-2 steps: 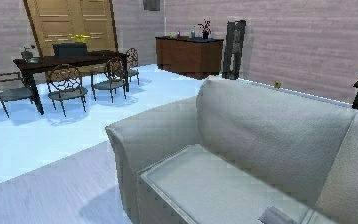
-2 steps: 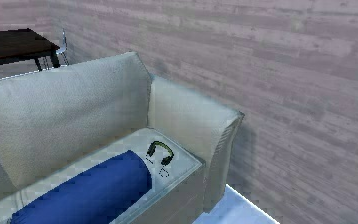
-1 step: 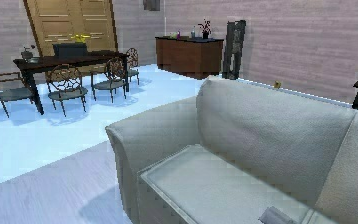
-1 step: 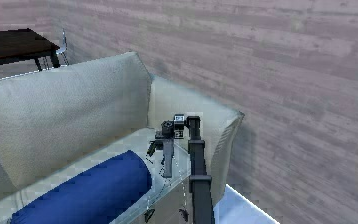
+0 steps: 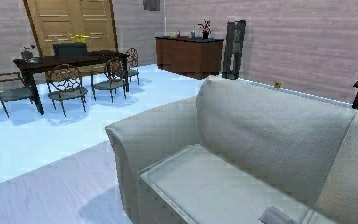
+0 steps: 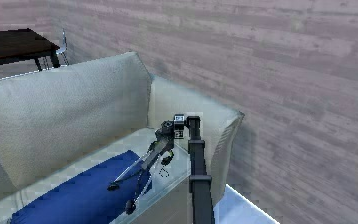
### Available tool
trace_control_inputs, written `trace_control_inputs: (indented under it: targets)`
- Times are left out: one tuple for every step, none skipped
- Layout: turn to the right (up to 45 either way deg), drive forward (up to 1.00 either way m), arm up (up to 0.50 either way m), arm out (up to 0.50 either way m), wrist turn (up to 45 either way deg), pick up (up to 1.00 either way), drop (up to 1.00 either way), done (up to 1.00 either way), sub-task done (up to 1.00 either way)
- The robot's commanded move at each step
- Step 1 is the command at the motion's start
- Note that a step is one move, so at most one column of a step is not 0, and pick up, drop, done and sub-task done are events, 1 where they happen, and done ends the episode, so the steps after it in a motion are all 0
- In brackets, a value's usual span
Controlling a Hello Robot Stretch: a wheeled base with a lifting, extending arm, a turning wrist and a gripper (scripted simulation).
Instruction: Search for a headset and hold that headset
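Cream sofa [image 6: 67,110], just one, centre frame; one blue cushion [image 6: 67,200] lower left by my jaws; I can't tell whether they hold anything.

I have 1 beige sofa [image 5: 257,140] close in at the lower right, a small grey thing [image 5: 277,215] on its seat, and across the pale floor [image 5: 47,135] a dark dining table [image 5: 72,62] ringed by chairs [image 5: 67,88] before a wooden door [image 5: 72,20], with a brown sideboard [image 5: 189,57] beside a tall dark speaker [image 5: 234,50].
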Motion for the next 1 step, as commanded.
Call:
trace_control_inputs:
  targets:
    - [0.0,0.0,0.0,0.0,45.0,0.0,0.0,0.0,0.0]
